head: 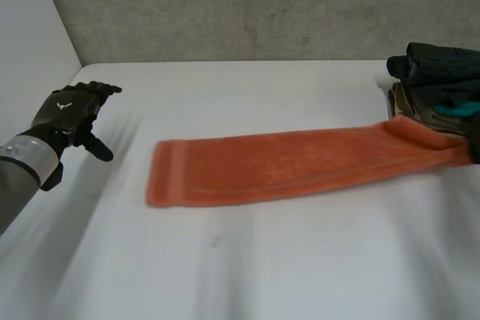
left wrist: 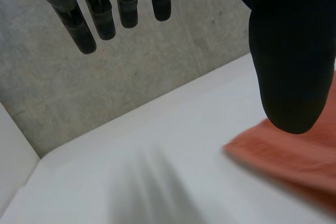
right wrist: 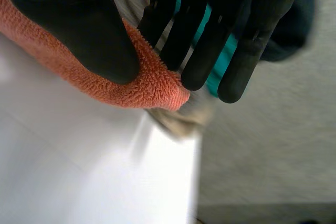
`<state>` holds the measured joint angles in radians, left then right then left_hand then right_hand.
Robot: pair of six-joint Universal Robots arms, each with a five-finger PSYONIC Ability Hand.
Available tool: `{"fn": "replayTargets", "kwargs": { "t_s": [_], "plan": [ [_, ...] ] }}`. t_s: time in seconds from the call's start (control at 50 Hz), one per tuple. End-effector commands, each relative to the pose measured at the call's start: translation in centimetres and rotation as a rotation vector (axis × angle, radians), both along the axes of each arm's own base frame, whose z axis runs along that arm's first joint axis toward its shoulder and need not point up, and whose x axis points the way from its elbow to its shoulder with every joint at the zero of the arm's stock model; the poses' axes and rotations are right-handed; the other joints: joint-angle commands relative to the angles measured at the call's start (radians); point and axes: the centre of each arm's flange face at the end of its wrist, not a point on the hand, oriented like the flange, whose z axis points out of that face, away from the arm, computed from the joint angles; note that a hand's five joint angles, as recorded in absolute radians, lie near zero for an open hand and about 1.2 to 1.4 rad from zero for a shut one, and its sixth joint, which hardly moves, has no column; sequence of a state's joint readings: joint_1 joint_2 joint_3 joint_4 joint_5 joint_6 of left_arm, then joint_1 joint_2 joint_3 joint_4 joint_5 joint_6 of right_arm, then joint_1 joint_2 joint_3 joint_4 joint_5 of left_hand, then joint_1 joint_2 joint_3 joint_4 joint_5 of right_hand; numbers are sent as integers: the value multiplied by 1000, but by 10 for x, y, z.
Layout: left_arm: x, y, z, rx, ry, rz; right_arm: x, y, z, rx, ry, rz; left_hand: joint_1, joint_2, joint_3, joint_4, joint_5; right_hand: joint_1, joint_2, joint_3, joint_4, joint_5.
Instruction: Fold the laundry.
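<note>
— Where is the towel?

— The orange towel (head: 285,166) lies stretched out across the middle of the frame on the white table (head: 262,275). Its right end is raised just beside the pile of dark clothes (head: 439,73) at the right edge.

— And your hands?

— My right hand (right wrist: 79,24) pinches that raised end, thumb on one side of the cloth and straight fingers (right wrist: 210,51) on the other. My left hand (head: 71,110) hovers at the left of the frame, fingers straight and spread, holding nothing, well apart from the towel.
</note>
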<state>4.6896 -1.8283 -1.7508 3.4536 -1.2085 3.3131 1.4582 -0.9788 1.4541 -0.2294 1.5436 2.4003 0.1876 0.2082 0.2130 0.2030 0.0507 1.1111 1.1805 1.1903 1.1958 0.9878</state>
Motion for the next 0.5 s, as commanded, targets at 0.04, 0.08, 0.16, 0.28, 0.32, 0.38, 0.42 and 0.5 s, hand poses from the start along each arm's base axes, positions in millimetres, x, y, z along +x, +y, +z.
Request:
{"fn": "replayTargets", "kwargs": {
  "t_s": [0.04,0.08,0.16,0.28,0.32,0.38,0.42,0.5],
  "plan": [
    [2,5,6,-10,17,-4,-7,-9,16,-31,342,19,-13,-34,-38,-28,-51,285,216,206,200,234],
    [2,6,7,-7,26,-3,17,-7,23,-80,337,73,-13,-34,-38,-28,-51,285,216,206,200,234],
    [2,7,9,-6,40,-2,96,17,46,-251,309,307,-13,-34,-38,-28,-51,285,216,206,200,234],
    [3,11,12,-2,52,1,234,107,46,-486,237,864,-13,-34,-38,-28,-51,285,216,206,200,234],
    [3,12,13,-5,52,1,275,150,27,-510,203,1063,-13,-34,-38,-28,-51,285,216,206,200,234],
    [3,15,11,1,52,1,298,181,5,-478,188,1182,-13,-34,-38,-28,-51,285,216,206,200,234],
    [2,17,10,5,51,-2,316,205,-20,-436,195,1260,-13,-34,-38,-28,-51,285,216,206,200,234],
    [0,19,7,13,50,-8,329,218,-42,-358,216,1278,-13,-34,-38,-28,-51,285,216,206,200,234]
  ]
}}
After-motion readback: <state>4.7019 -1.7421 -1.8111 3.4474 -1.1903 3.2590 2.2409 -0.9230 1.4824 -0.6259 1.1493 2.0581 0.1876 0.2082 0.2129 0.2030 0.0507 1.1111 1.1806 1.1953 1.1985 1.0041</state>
